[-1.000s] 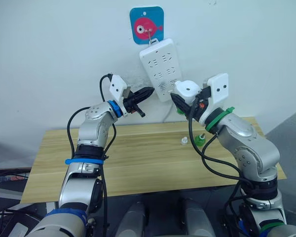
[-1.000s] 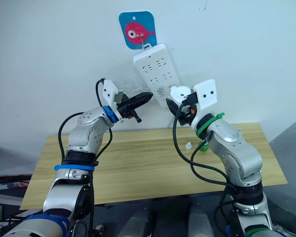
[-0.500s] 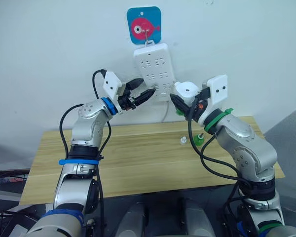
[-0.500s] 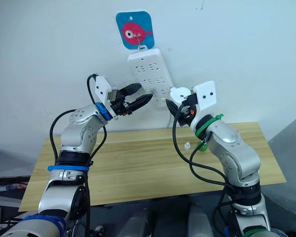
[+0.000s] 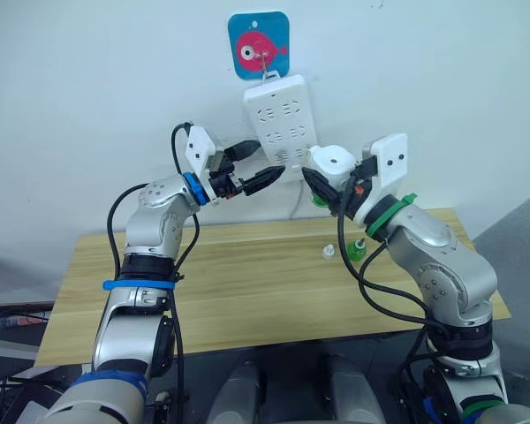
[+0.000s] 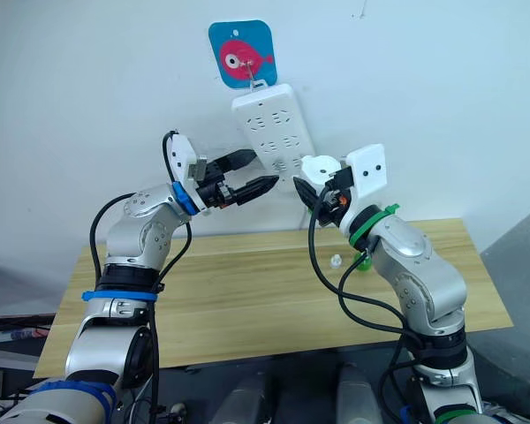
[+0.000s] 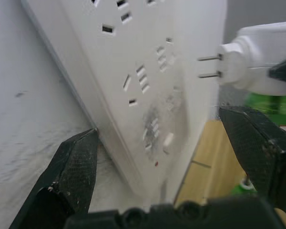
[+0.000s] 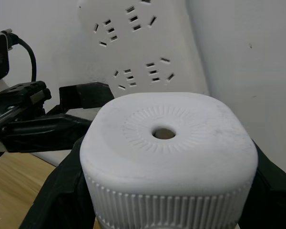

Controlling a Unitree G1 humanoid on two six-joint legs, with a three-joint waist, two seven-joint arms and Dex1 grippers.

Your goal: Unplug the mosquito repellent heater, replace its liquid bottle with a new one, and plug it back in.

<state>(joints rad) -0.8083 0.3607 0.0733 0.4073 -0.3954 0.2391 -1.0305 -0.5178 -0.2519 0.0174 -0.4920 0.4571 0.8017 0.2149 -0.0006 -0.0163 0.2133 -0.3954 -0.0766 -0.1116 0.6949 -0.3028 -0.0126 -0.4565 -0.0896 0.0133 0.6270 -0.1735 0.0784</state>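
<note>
2 grippers: both raised at the wall, meeting at the lower end of the power strip [image 5: 281,125].
Right gripper [image 5: 322,187]: clamped on the mosquito repellent heater [image 5: 333,161], its black fingers down the sides of the white body, vent hole facing the wrist camera.
Heater position: in the air just beside the strip's lower right edge, apart from it; a green bottle shows under the body, so I judge the swap done and the plugging-in left.
Prongs [image 7: 209,67]: 2 metal pins point sideways toward the strip, not yet in any socket.
Left gripper [image 5: 259,165]: fingers spread apart, straddling the strip's lower end, 1 finger behind by the wall and 1 in front; whether they press it I cannot tell.
Key relation: the strip hangs tilted from a fish hook [image 5: 260,45], long axis running down the wall; the socket face lies just ahead of the prongs, right arm nearer.
Table [image 5: 247,283]: a green bottle [image 5: 359,249] and small white cap [image 5: 329,253] stand near the right arm.
</note>
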